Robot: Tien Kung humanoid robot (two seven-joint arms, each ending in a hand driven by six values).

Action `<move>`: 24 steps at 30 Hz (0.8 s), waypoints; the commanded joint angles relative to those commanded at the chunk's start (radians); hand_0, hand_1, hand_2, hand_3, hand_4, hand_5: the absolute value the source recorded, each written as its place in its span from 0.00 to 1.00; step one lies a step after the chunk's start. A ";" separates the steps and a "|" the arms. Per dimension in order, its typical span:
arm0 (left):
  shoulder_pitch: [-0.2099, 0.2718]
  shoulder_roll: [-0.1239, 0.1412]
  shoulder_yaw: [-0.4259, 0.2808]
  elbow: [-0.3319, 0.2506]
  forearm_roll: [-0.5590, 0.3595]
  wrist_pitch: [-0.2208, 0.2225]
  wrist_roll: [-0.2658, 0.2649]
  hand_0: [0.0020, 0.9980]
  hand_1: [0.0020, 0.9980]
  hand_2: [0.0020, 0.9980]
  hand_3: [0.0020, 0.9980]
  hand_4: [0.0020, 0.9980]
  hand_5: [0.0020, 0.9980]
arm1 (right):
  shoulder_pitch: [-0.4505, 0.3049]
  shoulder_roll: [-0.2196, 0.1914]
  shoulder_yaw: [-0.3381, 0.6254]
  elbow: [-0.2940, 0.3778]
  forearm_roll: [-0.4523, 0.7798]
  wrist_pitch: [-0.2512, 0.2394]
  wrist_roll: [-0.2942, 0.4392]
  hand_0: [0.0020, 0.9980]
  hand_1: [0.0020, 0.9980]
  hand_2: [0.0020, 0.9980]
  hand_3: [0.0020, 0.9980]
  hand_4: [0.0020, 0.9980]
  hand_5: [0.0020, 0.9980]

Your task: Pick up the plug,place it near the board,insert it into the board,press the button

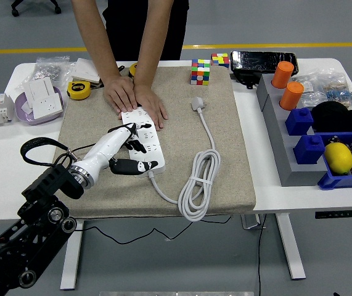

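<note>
The grey mat [225, 166] covers most of the white table [3, 166], with bare mat open between the power strip [143, 143] and the coiled cable [198, 185], which lies near the mat's front edge. The right side is crowded by blue bins [323, 154] and orange cups [286, 85]. The black plug is in the strip's sockets, mostly hidden behind the left hand. A person's hands [135, 98] press flat on the strip's far end. The left hand [128, 151] rests over the strip's near half — fingers curled and holding nothing, thumb along the front edge — though whether a fingertip touches the button cannot be told.
</note>
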 joint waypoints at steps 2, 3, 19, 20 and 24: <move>-0.006 0.002 0.012 0.004 0.010 -0.012 0.010 0.17 0.05 0.15 0.74 0.55 0.00 | 0.000 0.000 0.000 0.000 0.000 0.000 0.000 0.81 0.75 0.74 0.77 1.00 0.97; -0.008 0.002 0.017 0.006 0.016 -0.016 0.015 0.17 0.05 0.15 0.74 0.55 0.00 | 0.000 0.000 0.000 0.000 0.000 0.000 0.000 0.81 0.75 0.74 0.77 1.00 0.97; -0.026 -0.005 0.050 0.079 0.112 -0.034 0.042 0.16 0.03 0.15 0.76 0.49 0.00 | 0.004 0.000 -0.001 0.000 0.003 -0.001 0.002 0.81 0.75 0.74 0.77 1.00 0.97; -0.025 -0.004 0.046 0.080 0.114 -0.035 0.042 0.16 0.03 0.15 0.76 0.49 0.00 | 0.003 0.000 0.000 0.000 0.003 -0.001 0.002 0.81 0.75 0.74 0.77 1.00 0.97; -0.027 0.000 0.049 0.082 0.113 -0.041 0.043 0.16 0.03 0.15 0.75 0.49 0.00 | 0.002 0.001 0.002 0.000 0.001 -0.001 0.001 0.81 0.75 0.74 0.77 1.00 0.97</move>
